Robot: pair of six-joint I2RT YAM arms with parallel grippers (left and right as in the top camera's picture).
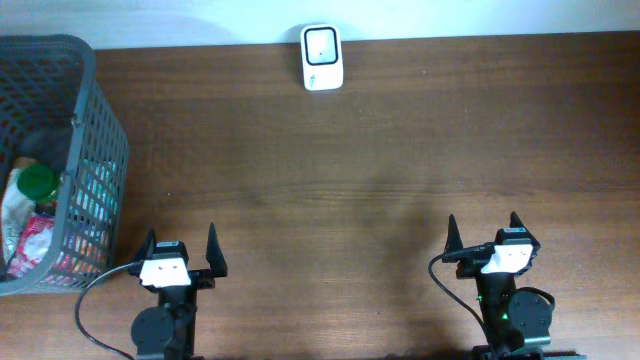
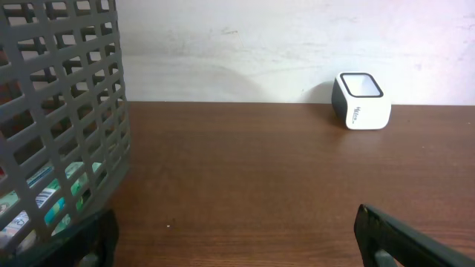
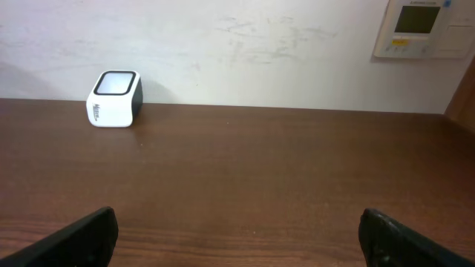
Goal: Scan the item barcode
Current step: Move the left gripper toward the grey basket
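Honestly, both sets of fingers, left gripper (image 1: 182,245) and right gripper (image 1: 486,233), sit spread and empty; items lie jumbled in the basket (image 1: 97,150), so a snag on mesh looks likely; scanner (image 1: 322,57) sits well apart.

Table (image 1: 350,170): dark wood grain, smooth, semi-matt. Basket (image 1: 95,150): grey plastic lattice, matt. Scanner (image 1: 322,57): glossy white plastic w/ black trim. Wall (image 3: 245,44): matt, scuffed.
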